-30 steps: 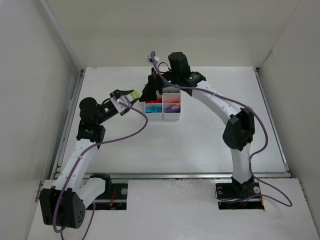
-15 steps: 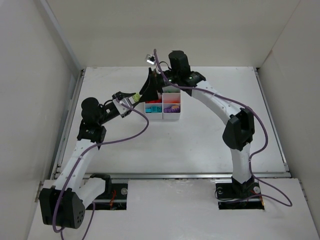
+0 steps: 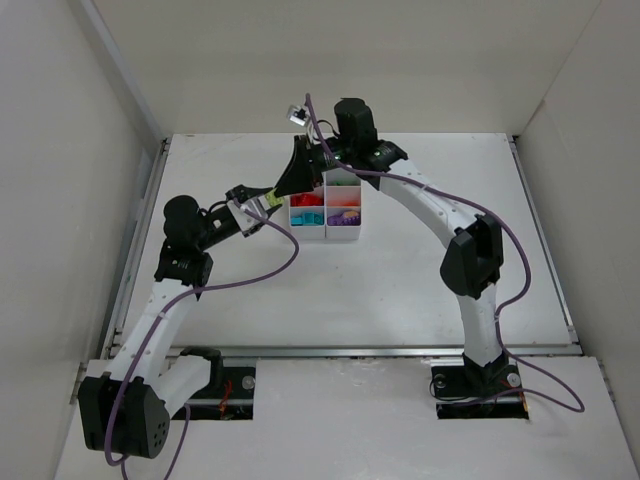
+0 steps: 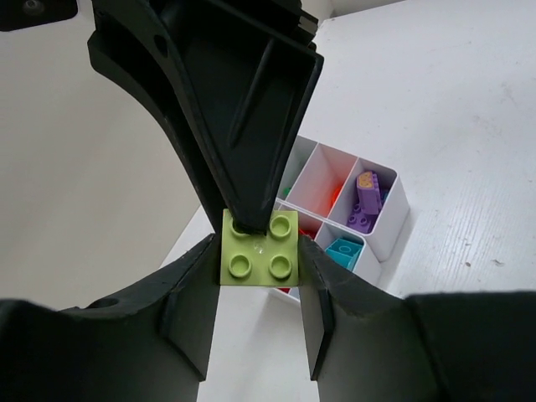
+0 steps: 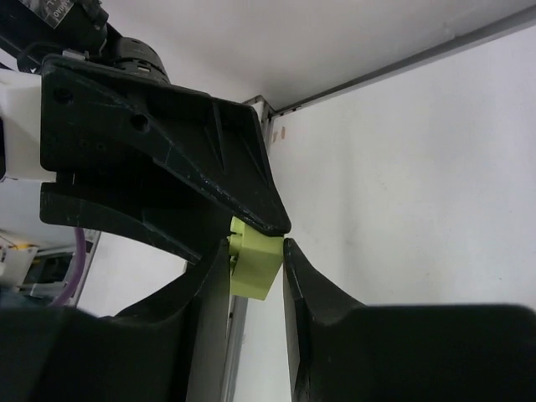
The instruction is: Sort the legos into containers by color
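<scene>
A yellow-green lego (image 4: 260, 251) hangs in the air just left of the containers (image 3: 342, 236), with both grippers on it. My right gripper (image 5: 255, 255) has a finger against each side of the lego (image 5: 254, 268), shut on it. My left gripper (image 4: 258, 266) has its jaws close along the brick's two sides, and whether they still press it does not show. From above, my left gripper (image 3: 265, 200) and right gripper (image 3: 283, 192) meet tip to tip. The white box (image 4: 394, 213) holds a purple lego (image 4: 364, 205) and a teal lego (image 4: 342, 251).
The box stands at the middle back of the white table (image 3: 400, 280). White walls (image 3: 60, 200) close in the left, right and back. A purple cable (image 3: 285, 250) droops from the left arm beside the box.
The right gripper has closed its jaws onto the brick held out by the left gripper. The left arm has shifted only slightly.
</scene>
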`<state>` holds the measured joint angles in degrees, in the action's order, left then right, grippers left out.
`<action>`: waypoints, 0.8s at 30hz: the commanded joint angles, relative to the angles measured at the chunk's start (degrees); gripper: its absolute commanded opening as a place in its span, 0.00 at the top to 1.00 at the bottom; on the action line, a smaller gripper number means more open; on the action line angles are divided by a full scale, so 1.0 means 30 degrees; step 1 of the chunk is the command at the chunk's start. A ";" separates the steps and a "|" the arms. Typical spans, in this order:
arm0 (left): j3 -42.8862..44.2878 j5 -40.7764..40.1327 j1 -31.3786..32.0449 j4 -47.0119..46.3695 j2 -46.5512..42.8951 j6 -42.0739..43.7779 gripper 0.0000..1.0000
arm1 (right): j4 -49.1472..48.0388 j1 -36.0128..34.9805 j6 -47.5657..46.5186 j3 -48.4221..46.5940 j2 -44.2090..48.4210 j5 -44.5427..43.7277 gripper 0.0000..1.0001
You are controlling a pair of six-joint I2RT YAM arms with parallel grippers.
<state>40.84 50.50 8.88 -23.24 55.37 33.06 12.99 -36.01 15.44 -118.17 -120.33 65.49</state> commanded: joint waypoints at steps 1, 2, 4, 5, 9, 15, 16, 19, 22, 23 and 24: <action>0.0068 0.0247 0.0085 -0.0660 -0.0441 -0.0063 0.63 | -0.0904 -0.0243 -0.0487 -0.0923 -0.0172 0.0346 0.94; 0.0068 0.0073 0.0085 -0.0660 -0.0441 -0.0237 0.50 | -0.0904 -0.0243 -0.0489 -0.0923 -0.0172 -0.0350 0.99; 0.0068 0.0071 0.0085 -0.0660 -0.0441 -0.0443 0.48 | -0.0904 -0.0243 -0.1043 -0.0718 -0.0172 -0.1057 1.00; 0.0068 0.0071 0.0085 -0.0486 -0.0267 -0.0443 0.50 | -0.0904 -0.0243 -0.1046 -0.0718 -0.0172 -0.1060 1.00; 0.0068 -0.0105 0.0085 -0.0484 -0.0265 -0.0443 0.39 | -0.0904 -0.0067 -0.1512 -0.0718 -0.0172 -0.1060 1.00; 0.0068 -0.1801 0.0085 -0.0484 -0.0265 -0.0971 0.00 | -0.0904 0.0519 -0.4640 0.0771 0.0850 -0.5497 1.00; 0.0068 -0.2123 0.0085 -0.0484 -0.0265 -0.1261 0.00 | -0.0904 0.0519 -0.5635 0.1328 0.1201 -0.9922 1.00; 0.0068 -0.3705 0.0085 -0.0308 -0.0089 -0.2929 0.00 | -0.1109 0.0314 -0.9298 0.2066 0.1469 -1.6652 1.00; -0.0107 -0.4790 0.0085 -0.0308 0.0116 -0.4423 0.00 | -0.1284 0.0314 -1.3225 0.1685 0.0534 -1.7056 1.00; -0.0310 -0.5024 0.0085 -0.0308 0.0290 -0.5327 0.00 | -0.1284 0.0314 -1.3697 0.1366 0.0270 -1.7839 1.00; -0.0312 -0.5201 0.0085 -0.0308 0.0292 -0.5713 0.00 | -0.1284 0.0314 -1.3905 0.0840 -0.0313 -1.8282 1.00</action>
<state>40.75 38.59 8.91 -22.87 56.05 22.81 12.36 -35.05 -15.07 -112.42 -119.66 21.65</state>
